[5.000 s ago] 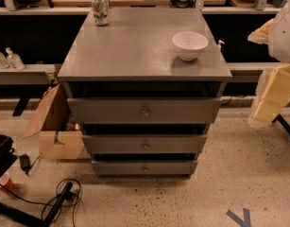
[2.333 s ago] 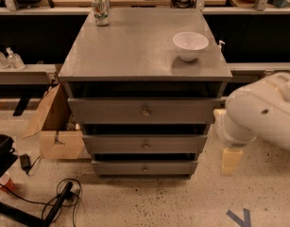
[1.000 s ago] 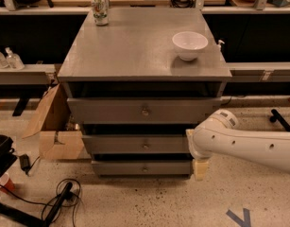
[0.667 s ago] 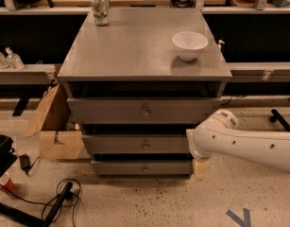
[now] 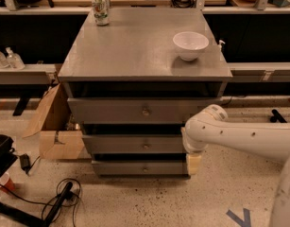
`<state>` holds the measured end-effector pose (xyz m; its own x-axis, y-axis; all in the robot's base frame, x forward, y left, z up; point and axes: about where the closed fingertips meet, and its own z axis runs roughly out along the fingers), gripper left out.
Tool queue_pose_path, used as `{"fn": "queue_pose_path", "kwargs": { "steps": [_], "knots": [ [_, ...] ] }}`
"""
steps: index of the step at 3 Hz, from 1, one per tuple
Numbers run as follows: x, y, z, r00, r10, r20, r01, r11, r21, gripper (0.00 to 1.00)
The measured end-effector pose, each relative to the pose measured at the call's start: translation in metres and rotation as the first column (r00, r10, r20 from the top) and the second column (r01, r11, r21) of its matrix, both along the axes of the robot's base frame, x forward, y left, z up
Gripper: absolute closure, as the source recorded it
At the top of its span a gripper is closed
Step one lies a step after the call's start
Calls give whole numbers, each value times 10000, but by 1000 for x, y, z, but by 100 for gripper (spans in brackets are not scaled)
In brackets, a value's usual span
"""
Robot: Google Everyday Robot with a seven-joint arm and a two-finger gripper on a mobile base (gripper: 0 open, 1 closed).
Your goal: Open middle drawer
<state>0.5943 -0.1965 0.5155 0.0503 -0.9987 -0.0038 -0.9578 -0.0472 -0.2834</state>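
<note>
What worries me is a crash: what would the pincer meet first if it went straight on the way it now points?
Probably the floor. The pincer hangs pointing down beside the right end of the lowest drawer, below the middle drawer; its depth from the cabinet is unclear.

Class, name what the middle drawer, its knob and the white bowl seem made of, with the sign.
Middle drawer: likely painted wood, matte grey flat front. Knob: probably brass, dull yellowish glint. Bowl: perhaps ceramic, smooth glossy white. The gripper hangs beside the lowest drawer's right end.
</note>
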Motion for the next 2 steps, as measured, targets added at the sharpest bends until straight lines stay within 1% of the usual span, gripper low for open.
{"fn": "queue_pose_path", "kwargs": {
  "steps": [1, 2],
  "knots": [
    [18, 4, -11, 9998, 39, -199, -37, 9999, 114, 0],
    [33, 9, -23, 9993, 67, -355, -64, 9999, 82, 0]
  ]
}}
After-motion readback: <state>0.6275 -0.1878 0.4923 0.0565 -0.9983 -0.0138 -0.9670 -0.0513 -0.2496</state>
